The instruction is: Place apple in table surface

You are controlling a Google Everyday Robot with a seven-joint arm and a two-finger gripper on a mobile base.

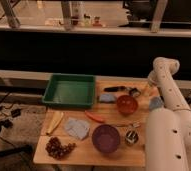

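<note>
The table surface (86,154) is seen as a light wooden top crowded with objects. A green tray (69,91) is set at the far left corner, its long side along the far edge. An orange-red bowl (126,104) is placed towards the right edge, in the far half of the top, and a purple bowl (106,138) is found nearer the near edge, right of the middle. Behind the purple bowl's left side an orange carrot (95,117) is laid at a slant. A blue cloth (78,128) is spread just left of the purple bowl, and a cluster of dark grapes (58,147) is placed at the near left corner. A pale yellow elongated item (54,122) is laid along the left edge, just in front of the tray. A small metal cup (132,137) is stood beside the purple bowl on its right. A dark elongated object (116,89) is laid by the far edge, right of the tray. The gripper (135,92) is held low over the far right corner, just behind the orange-red bowl, with the white arm bent down to it from the right edge. How far it is opened, and whether anything is held in it, cannot be told. The apple cannot be made out in this view.
</note>
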